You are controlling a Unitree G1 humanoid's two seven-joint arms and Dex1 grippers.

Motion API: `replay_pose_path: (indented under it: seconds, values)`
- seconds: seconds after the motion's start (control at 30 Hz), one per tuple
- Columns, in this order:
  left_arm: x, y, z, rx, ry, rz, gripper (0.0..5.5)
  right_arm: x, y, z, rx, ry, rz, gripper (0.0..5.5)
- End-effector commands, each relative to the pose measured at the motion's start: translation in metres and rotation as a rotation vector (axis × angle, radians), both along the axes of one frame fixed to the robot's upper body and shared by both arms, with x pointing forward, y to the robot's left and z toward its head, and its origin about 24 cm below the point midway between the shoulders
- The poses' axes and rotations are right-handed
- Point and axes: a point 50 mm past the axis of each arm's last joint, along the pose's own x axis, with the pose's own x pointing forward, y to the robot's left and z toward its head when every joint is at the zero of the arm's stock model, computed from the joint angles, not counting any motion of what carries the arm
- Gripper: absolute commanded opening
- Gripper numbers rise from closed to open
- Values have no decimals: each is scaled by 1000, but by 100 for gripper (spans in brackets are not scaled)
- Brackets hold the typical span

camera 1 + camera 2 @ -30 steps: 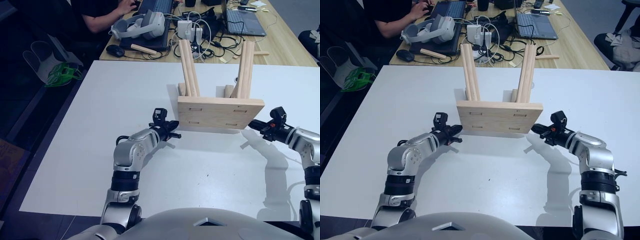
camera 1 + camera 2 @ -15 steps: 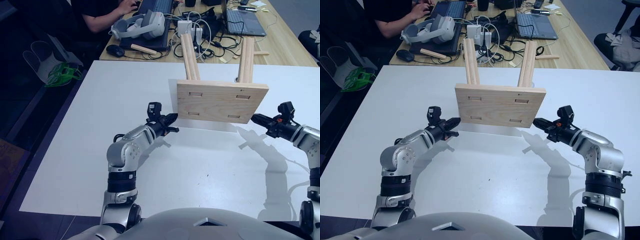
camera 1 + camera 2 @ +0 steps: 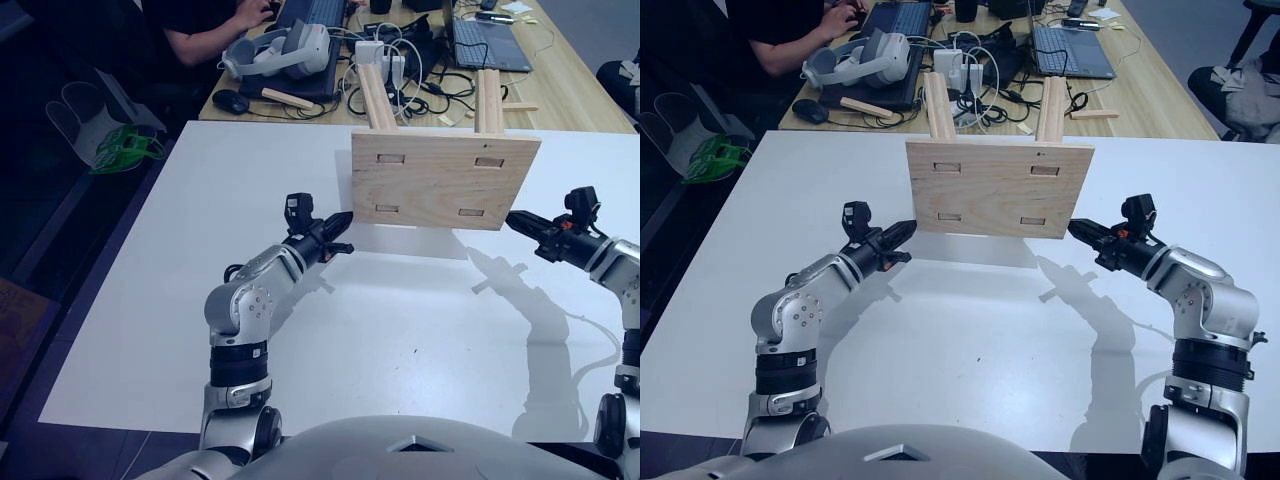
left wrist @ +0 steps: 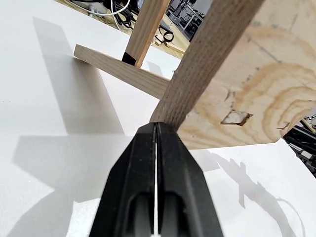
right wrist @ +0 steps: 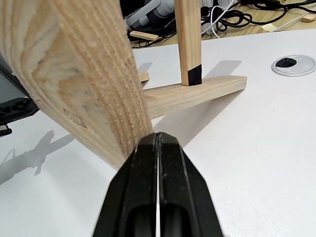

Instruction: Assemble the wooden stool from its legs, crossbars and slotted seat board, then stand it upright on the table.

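Stool [image 3: 443,180]: assembled, tipped so the slotted seat board [image 3: 998,188] stands nearly on edge, its flat face toward the robot. It sits over the far half of the white tabletop [image 3: 200,300], right of centre, with its top edge level with the tabletop's far edge. The board's lower edge is off the surface, and a shadow lies on the tabletop beneath it.

Left gripper [image 3: 340,222]: fingers pressed together with no gap. The tip butts against the board's left side edge at the lower left corner. In the left wrist view the joined fingers [image 4: 143,163] touch the edge grain, and nothing is held between them.

Right gripper [image 3: 518,220]: fingers likewise closed flat on each other. The tip is against the lower right corner, as the right wrist view [image 5: 157,148] confirms. The board is pinched between the two tips, one on each side.

Count:
- Seat board: 1, with 4 rectangular slots, two upper [image 3: 391,158] and two lower [image 3: 386,208]. What fills them cannot be resolved.
- Legs: 2 show above the board, a left leg [image 3: 375,100] and a right leg [image 3: 488,95], both pointing away toward the far edge.
- Crossbars: 1 in each wrist view, the crossbar [image 4: 123,71] lying low by the tabletop; contact is uncertain.

Beyond the far edge is a wooden desk [image 3: 570,90] with laptops, a headset [image 3: 280,50] and cables.
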Motion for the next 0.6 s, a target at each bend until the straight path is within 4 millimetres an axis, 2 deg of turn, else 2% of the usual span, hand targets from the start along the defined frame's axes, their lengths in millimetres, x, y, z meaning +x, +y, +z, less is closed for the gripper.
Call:
replay_pose_path:
  seconds: [0.03, 0.6]
  values:
    - [-4, -44, 32, -201, -112, -230, 5, 10, 39, 16, 150, -89, 165, 0]
    - [-4, -42, 51, -294, -194, -240, 5, 19, 50, 41, 218, -172, 156, 0]
